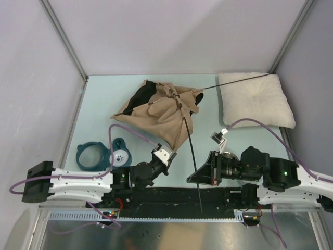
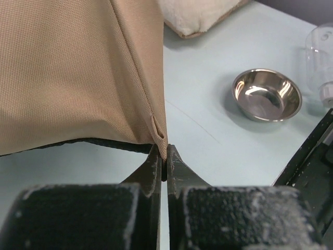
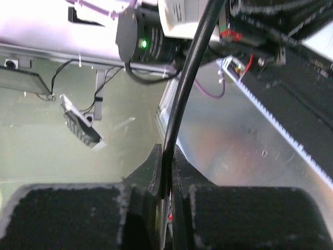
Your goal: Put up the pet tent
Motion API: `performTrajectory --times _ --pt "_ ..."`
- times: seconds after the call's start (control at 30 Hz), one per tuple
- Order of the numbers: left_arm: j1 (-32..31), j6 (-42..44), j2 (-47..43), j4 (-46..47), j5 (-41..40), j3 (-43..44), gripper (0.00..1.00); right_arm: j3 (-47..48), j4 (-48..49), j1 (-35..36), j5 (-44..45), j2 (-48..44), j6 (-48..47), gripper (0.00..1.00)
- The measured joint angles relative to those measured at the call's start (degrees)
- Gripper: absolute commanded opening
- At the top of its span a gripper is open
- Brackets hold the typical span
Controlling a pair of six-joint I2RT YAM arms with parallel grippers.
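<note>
The tent point(image 1: 158, 114) is lying crumpled mid-way across the table point(image 1: 99, 120), with the left gripper point(image 2: 165, 155) pinching its near corner and the right gripper point(image 3: 165, 156) clamping a thin pole point(image 3: 183, 88), so the pole is risking sliding, or the fabric tugging free, if the arms pull apart.

Pet tent point(image 2: 73, 67) and clear container point(image 2: 322, 57) run off-frame.

Top camera looks down from above and behind me, whole table point(image 1: 99, 109) in frame. Left wrist camera sits tight on the tent point(image 2: 78, 78) corner, shared with top. Right wrist, close along the pole point(image 3: 182, 88), faces my base rail point(image 3: 302, 114).
</note>
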Motion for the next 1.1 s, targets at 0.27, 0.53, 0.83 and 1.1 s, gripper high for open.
performTrajectory --times 0.27,0.53,0.83,1.1 --pt "-0.74 0.00 -1.03 1.46 -3.61 0.57 0.00 -0.02 9.84 0.79 11.13 6.38 -8.02 0.00" --pt "-1.33 -0.07 -2.75 2.91 -6.91 0.55 0.00 -0.61 20.28 -0.46 17.92 12.61 -15.39 0.00" --pt "-1.75 -0.74 -5.70 5.38 -8.59 0.37 0.00 -4.09 28.57 -8.63 19.28 17.68 -22.23 0.00" --pt "-3.17 -2.05 -7.82 4.46 -8.66 -0.61 0.00 -5.09 31.47 -16.37 21.27 18.23 -27.12 0.00"
